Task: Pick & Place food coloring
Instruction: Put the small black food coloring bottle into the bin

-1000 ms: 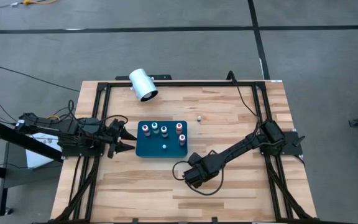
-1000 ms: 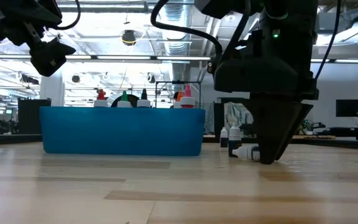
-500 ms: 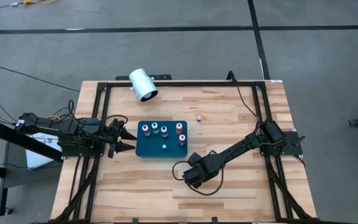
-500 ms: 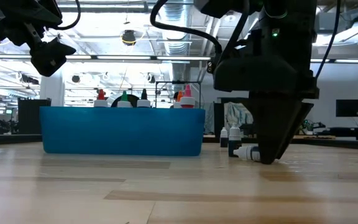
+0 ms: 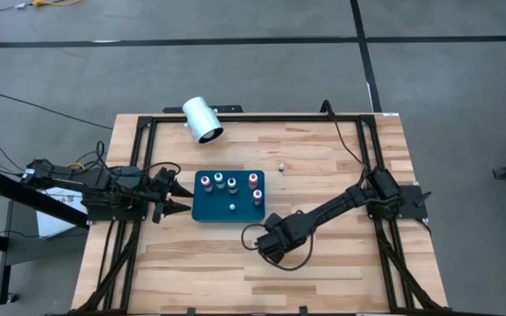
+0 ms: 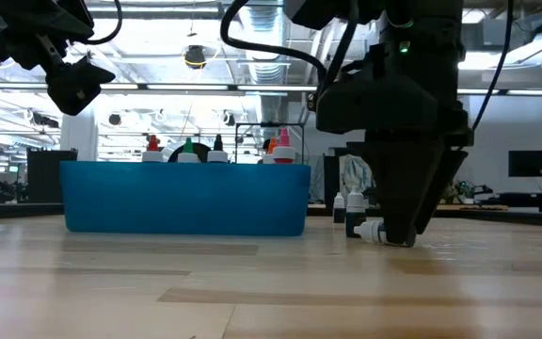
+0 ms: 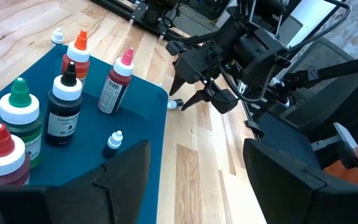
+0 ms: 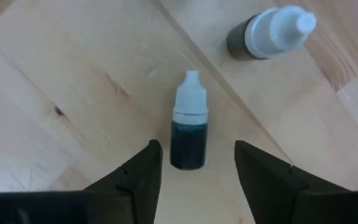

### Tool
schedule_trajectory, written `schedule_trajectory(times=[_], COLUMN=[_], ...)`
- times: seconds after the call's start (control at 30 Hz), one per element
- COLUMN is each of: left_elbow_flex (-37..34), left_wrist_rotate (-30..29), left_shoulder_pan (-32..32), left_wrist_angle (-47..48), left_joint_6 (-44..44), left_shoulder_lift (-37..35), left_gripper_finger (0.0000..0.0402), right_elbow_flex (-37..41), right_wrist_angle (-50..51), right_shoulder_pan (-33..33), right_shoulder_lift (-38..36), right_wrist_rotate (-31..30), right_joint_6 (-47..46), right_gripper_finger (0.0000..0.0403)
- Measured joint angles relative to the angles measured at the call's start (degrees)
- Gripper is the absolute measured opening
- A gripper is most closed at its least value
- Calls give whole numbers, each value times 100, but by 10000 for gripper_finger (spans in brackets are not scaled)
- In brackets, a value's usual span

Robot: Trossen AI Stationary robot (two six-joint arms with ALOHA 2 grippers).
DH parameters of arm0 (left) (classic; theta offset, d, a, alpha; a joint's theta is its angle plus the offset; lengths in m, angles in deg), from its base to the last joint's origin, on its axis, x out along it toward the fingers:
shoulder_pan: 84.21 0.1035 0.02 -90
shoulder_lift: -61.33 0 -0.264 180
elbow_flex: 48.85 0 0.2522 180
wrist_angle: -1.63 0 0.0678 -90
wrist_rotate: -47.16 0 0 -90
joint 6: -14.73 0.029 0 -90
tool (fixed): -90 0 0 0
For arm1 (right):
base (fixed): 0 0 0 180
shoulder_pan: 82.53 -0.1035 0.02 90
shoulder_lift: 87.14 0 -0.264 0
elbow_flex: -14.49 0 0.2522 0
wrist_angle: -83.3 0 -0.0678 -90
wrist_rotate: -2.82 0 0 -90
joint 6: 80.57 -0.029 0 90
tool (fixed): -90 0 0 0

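Right tool point(image 8: 196, 171) spread open, straddling a lying dark bottle point(image 8: 189, 127), not gripping.

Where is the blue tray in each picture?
High view: the tray sits mid-table, between the two arms.
Low view: the tray shows as a long blue wall left of centre.
Left wrist view: the tray is close up, with bottles standing on it.
Right wrist view: not in it.
Shared landmark: the pink-topped bottle standing on the tray.
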Motion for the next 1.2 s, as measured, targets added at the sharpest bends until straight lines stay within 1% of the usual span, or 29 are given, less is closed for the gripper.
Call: schedule_trajectory(times=[0.17, 0.3, 0.57, 0.67, 0.8, 0.9, 1.03, 1.2], left_elbow_flex=[0, 1, 1, 1, -1, 1, 1, -1], left_wrist_rotate=[0, 0, 0, 0, 0, 0, 0, 2], left_shoulder_pan=[0, 1, 0, -1, 1, 0, 1, 0], left_wrist_angle=[0, 0, 0, 0, 0, 0, 0, 0], left_joint_6=[0, 0, 0, -2, -4, -7, -8, -14], left_shoulder_lift=[0, 1, 0, 1, 0, -1, -1, -1], left_gripper_finger=[249, 250, 250, 249, 250, 250, 249, 249], right_elbow_flex=[0, 0, -4, -9, -9, -9, -15, -146], right_wrist_angle=[-21, -23, -84, -92, -92, -93, -138, -518], right_shoulder_pan=[8, 8, 113, 152, 164, 164, 147, -31], right_shoulder_lift=[0, 0, 0, 0, 0, 0, -2, -25], right_wrist_rotate=[-15, -15, -19, -19, -15, 18, 380, 1200], right_joint_6=[0, 0, -42, -43, -44, -46, -48, 113], right_gripper_finger=[177, 156, 76, 53, 38, 34, 34, 32])
